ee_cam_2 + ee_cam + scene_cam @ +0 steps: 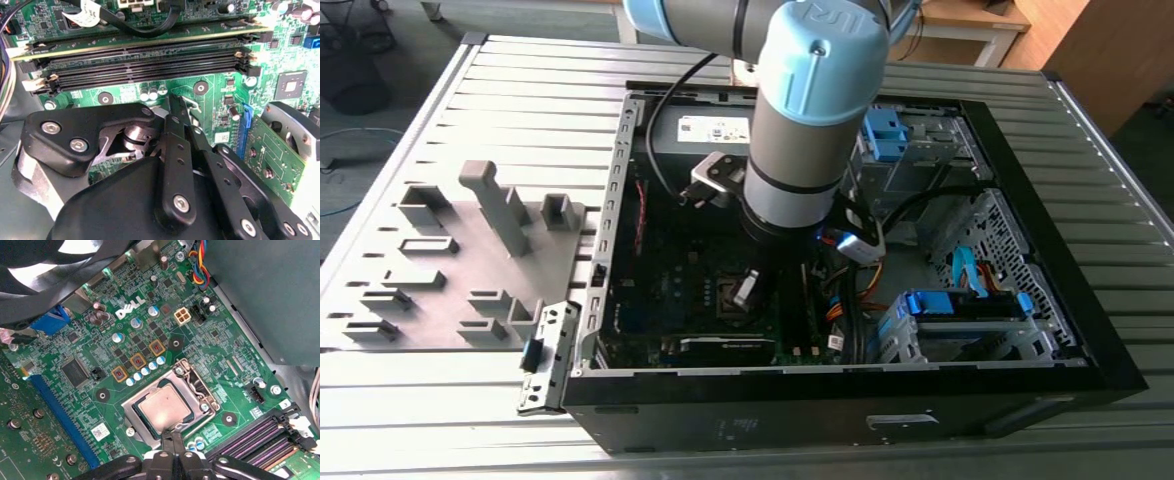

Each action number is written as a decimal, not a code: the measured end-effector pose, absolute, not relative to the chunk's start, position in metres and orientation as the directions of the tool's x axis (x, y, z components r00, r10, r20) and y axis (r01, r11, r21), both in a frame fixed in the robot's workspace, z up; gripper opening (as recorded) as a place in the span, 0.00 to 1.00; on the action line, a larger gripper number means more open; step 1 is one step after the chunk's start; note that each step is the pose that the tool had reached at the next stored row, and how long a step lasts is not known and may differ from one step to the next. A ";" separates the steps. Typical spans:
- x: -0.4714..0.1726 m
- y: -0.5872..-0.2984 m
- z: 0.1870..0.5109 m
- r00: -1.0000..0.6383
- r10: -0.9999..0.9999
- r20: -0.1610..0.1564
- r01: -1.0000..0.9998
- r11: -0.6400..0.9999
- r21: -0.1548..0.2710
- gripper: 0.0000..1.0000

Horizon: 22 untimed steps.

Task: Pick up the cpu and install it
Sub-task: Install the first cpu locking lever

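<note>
The cpu (164,408), a small square chip with a silvery-grey top, lies flat inside its socket frame (200,390) on the green motherboard (125,315). My gripper (172,434) hangs just over the chip's edge, its two thin fingers pressed together and holding nothing. In the second wrist view the same fingers (176,112) point at the board beside the black memory slots (150,62), and the gripper body hides the chip. The exterior view has the gripper (747,290) low inside the open computer case (854,385), over the middle of the board.
A green memory stick (140,44) sits in one slot. A grey power-supply box (700,130) lies at the case's far end, and blue drive brackets (965,305) and cables are on the exterior view's right. A grey parts fixture (454,260) stands outside on the left.
</note>
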State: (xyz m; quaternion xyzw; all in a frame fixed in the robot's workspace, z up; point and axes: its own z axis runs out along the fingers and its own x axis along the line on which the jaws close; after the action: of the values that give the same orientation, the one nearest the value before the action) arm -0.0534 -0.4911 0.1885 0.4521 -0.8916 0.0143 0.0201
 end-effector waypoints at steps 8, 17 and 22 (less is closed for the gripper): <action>-0.053 -0.492 0.188 -0.590 -0.806 0.048 -0.807 0.591 -0.007 0.11; -0.051 -0.496 0.188 -0.590 -0.806 0.049 -0.807 0.591 -0.007 0.11; -0.048 -0.496 0.187 -0.590 -0.806 0.048 -0.807 0.591 -0.007 0.11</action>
State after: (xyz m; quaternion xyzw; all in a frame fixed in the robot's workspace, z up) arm -0.0479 -0.4958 0.1871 0.4522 -0.8916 0.0140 0.0196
